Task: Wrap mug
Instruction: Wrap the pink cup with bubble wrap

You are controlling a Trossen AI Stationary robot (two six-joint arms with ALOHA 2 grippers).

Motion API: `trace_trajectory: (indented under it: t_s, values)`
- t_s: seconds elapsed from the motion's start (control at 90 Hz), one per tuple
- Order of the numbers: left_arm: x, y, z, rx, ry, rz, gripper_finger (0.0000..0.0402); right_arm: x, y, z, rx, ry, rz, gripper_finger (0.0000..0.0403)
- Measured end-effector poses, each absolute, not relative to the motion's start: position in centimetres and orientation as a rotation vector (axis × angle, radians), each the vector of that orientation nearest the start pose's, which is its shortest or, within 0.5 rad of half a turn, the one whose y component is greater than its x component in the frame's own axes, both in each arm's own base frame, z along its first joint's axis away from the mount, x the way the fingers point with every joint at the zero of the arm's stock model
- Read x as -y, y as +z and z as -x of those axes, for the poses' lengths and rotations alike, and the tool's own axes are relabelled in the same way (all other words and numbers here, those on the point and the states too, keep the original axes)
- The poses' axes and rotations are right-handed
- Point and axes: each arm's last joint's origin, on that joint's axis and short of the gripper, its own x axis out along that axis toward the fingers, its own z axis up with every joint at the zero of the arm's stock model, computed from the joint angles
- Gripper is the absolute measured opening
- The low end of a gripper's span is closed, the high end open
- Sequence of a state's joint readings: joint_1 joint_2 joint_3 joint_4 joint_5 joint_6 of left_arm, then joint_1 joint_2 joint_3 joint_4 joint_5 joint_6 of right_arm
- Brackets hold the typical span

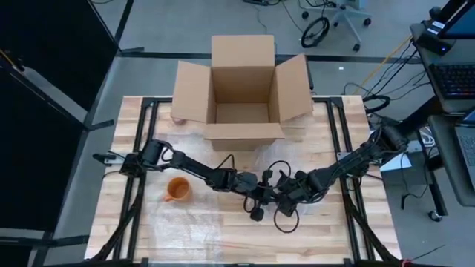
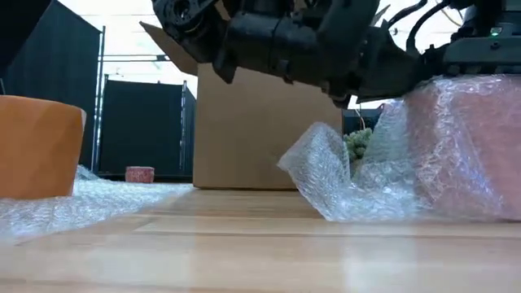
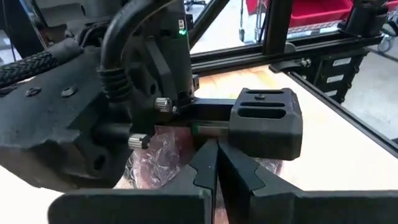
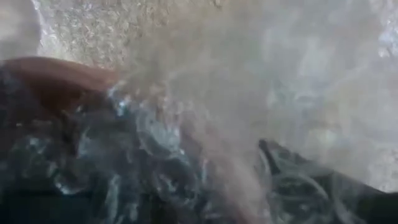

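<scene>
**A:** At mid-table, both my grippers meet over the clear bubble wrap sheet (image 1: 223, 215). My left gripper (image 3: 216, 180) has its fingers pressed together, with a pink mug in clear bubble wrap right at them; I can't confirm it's pinched between them. My right gripper (image 1: 291, 194) is just beside the left one; its own camera shows only wrap pressed up against the lens, so I cannot tell whether it's spread or closed.

**B:** And the mug?

**A:** The orange ceramic mug (image 1: 177, 190) stands upright on the wrap, off to my left of the grippers, bare. Nothing is around it. In the low view the wrapped pink mug is under the arms, well apart from the orange mug (image 2: 37, 146).

**B:** So progress?

**A:** Well along, I'd say. The wrap is already folded around the pink mug, and my grippers are at that bundle.

**B:** Surroundings?

**A:** Light wooden plank tabletop (image 1: 133, 133) on a black frame. An open brown cardboard box (image 1: 241, 93) sits at the far edge, flaps out. Behind are black curtain panels (image 2: 142, 122), a grey floor, cables and an office chair (image 1: 338, 18).
</scene>
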State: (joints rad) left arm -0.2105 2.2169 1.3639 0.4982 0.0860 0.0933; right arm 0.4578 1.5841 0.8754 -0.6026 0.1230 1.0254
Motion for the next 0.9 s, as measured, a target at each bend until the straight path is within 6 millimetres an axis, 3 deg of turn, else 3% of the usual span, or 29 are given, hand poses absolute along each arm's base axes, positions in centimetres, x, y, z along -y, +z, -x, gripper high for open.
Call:
trace_trajectory:
  t_s: [0.367,0.9]
  values:
    - [10.2,13.9,-46.5,-0.315,-0.311,-0.113,0.0,-12.4,19.6,-25.4,-1.32,-0.391,-0.437,0.0208]
    - [10.1,14.1,-46.6,-0.294,-0.302,-0.132,0.0,-12.5,20.7,-25.1,-1.341,-0.419,-0.409,0.0208]
